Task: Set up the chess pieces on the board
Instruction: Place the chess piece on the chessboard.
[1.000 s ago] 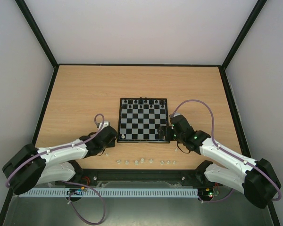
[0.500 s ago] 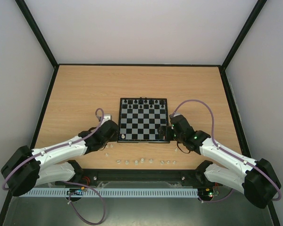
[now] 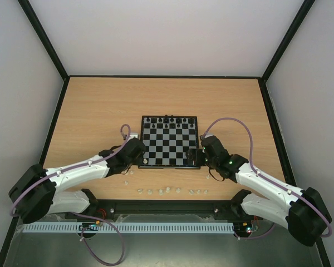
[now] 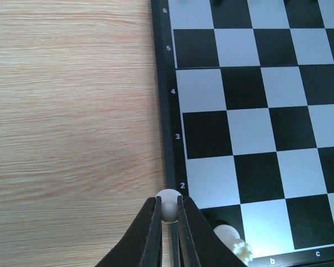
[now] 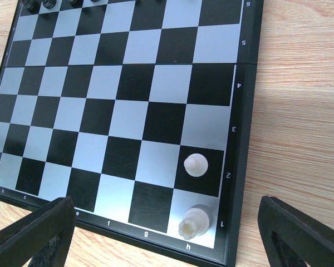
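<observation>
The board (image 3: pixel 170 142) lies mid-table, with tiny black pieces (image 3: pixel 167 119) along its far rows. My left gripper (image 3: pixel 136 156) is at the board's near left corner. In the left wrist view it (image 4: pixel 168 210) is shut on a whitish pawn (image 4: pixel 168 200), held over the border beside row 2. A whitish rook (image 4: pixel 234 240) stands on the corner square just right of it. My right gripper (image 3: pixel 196 157) is open and empty over the near right corner (image 5: pixel 164 222). There a whitish pawn (image 5: pixel 195 164) stands on h2 and a whitish rook (image 5: pixel 193 221) on h1.
Several loose whitish pieces (image 3: pixel 170 191) lie in a row on the table near the front edge. Two more (image 3: pixel 126 176) lie by my left arm. A black rail (image 3: pixel 167 207) runs along the table's near edge, and black-edged walls enclose the table.
My left arm has reached right and forward, bringing its gripper with the pawn to the board's near left corner. The right arm has not moved.
</observation>
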Tool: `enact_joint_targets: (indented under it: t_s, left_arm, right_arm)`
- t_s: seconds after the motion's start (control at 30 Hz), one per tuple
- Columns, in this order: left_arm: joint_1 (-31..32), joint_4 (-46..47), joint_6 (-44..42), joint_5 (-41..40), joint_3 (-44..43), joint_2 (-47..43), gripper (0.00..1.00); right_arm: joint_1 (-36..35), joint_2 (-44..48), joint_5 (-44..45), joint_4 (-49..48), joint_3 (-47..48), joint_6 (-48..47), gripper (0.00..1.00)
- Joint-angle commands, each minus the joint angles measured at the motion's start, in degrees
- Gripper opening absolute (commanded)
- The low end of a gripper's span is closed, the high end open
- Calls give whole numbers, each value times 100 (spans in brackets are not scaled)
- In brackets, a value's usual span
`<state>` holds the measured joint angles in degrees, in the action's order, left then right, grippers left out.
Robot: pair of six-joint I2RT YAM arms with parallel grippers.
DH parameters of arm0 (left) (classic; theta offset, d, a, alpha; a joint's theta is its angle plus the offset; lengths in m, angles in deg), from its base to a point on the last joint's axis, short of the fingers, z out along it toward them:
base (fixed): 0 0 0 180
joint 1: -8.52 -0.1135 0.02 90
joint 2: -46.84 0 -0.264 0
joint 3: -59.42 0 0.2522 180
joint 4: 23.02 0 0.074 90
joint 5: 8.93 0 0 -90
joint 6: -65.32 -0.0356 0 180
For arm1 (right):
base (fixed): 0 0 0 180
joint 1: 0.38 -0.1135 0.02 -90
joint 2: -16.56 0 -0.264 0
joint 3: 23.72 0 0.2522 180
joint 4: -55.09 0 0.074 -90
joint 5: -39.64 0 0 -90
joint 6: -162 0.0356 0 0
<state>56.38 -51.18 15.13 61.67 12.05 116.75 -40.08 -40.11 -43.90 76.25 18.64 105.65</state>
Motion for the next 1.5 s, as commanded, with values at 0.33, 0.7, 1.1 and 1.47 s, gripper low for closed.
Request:
enact_joint_targets:
  t_s: [0.33, 0.7, 1.1, 1.47]
  left_arm:
    - [205, 393, -165, 224, -284, 649, 7]
    - [247, 629, -224, 240, -407, 1010, 6]
    - [285, 605, -232, 230, -476, 1192, 6]
    - [313, 623, -252, 227, -517, 1253, 11]
  right_arm:
    - [29, 24, -6, -22, -96, -7, 90]
    - [24, 33, -32, -26, -104, -9, 90]
    - [28, 41, -48, -26, -105, -10, 90]
    - [24, 41, -57, -27, -108, -16, 90]
